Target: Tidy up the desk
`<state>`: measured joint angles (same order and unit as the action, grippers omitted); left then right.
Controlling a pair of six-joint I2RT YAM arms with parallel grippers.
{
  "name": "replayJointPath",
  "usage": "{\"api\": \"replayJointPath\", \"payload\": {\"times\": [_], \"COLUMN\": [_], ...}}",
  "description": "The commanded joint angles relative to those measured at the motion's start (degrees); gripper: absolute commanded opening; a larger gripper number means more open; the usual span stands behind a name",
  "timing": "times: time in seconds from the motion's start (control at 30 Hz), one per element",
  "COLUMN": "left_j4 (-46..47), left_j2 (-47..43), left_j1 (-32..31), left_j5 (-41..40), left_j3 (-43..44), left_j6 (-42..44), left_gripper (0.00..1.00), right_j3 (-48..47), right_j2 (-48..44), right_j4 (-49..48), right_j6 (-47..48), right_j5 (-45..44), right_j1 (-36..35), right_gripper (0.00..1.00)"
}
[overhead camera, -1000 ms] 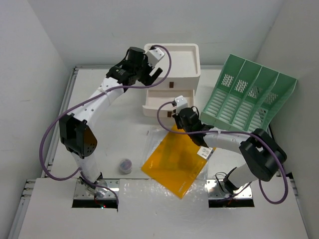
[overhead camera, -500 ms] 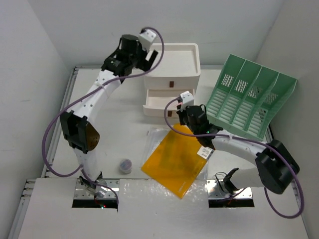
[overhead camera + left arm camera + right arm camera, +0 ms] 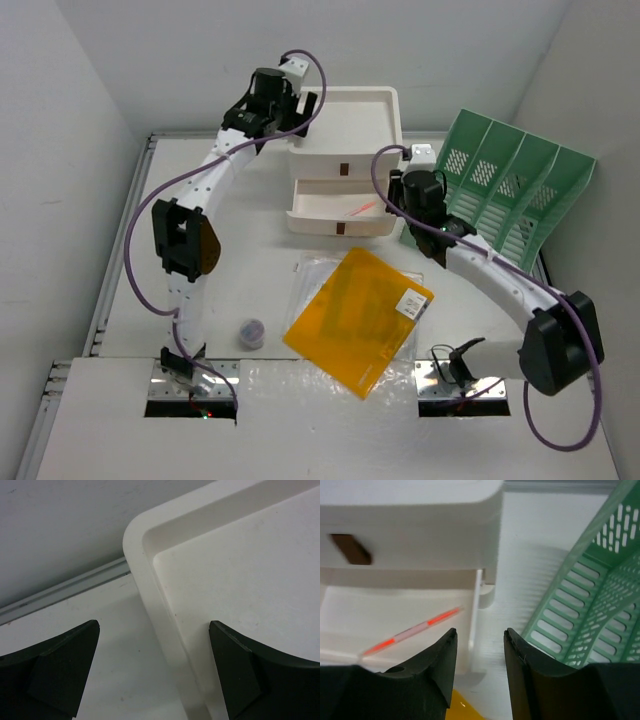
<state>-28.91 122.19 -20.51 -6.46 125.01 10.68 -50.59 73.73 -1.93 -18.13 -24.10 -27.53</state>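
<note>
— Right gripper (image 3: 480, 636): what is it doing?
— It is hanging with its fingers parted and nothing between them. The left gripper (image 3: 153, 630) is spreading wide, also empty.
— Where is the desk (image 3: 240, 250) lying?
— It is stretching flat beneath both arms. A white drawer box (image 3: 350, 115) is sitting at its far edge, under the left gripper. A red pen (image 3: 410, 632) is lying in the open drawer (image 3: 320, 205), just below the right one.
— And beyond that?
— A green file rack (image 3: 500, 195) is leaning at the right, and a yellow folder (image 3: 360, 320) is lying near the front.
</note>
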Motion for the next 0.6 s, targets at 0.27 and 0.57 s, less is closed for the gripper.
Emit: {"api": "replayJointPath", "payload": {"times": [0.27,0.57], "left_j4": [0.1,-1.0], "left_j2": [-1.6,-2.0], "left_j1": [0.0,0.0], "left_j5": [2.6,3.7], "left_j3": [-3.7,-5.3], "left_j6": [-0.4,1.4], "left_gripper": [0.67,0.10], "right_j3": [-5.0,-9.3], "right_j2": [12.1,17.0], "right_j4": [4.0,2.3], "right_j6": [-4.7,-4.5], "right_j5": [5.7,1.7], "right_j1": [3.4,4.5], "right_gripper": [0.29,0.00]}}
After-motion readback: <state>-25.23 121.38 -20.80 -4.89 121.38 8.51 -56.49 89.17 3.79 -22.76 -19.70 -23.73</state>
